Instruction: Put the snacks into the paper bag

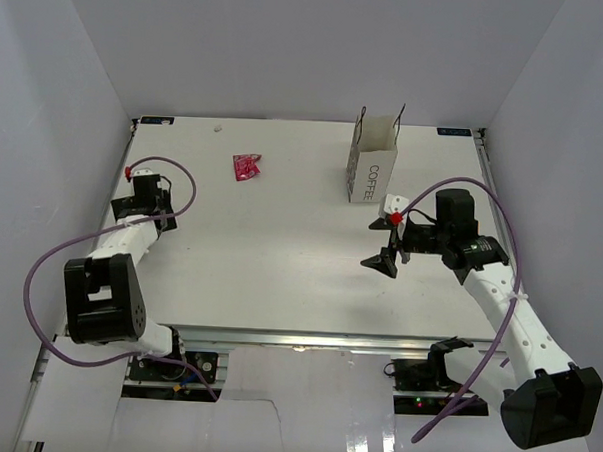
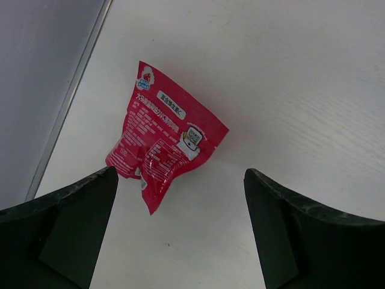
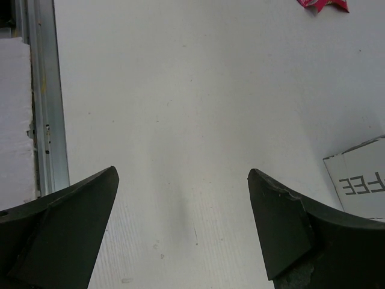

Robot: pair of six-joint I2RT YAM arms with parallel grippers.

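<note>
The white paper bag (image 1: pixel 373 157) marked "COFFEE" stands upright at the back right; its corner shows in the right wrist view (image 3: pixel 360 179). One pink-red snack (image 1: pixel 247 168) lies flat at the back centre and shows at the top edge of the right wrist view (image 3: pixel 322 5). A second pink-red snack (image 1: pixel 130 168) lies by the table's left edge. In the left wrist view it (image 2: pixel 162 144) lies just ahead of my open left gripper (image 2: pixel 180 174), nearer the left finger. My right gripper (image 1: pixel 379 242) is open and empty, below the bag. No yellow or purple snacks show.
A grey wall and table edge rail (image 2: pixel 66 102) run close along the left of the second snack. A metal rail (image 3: pixel 45 102) borders the table in the right wrist view. White walls enclose the table on three sides.
</note>
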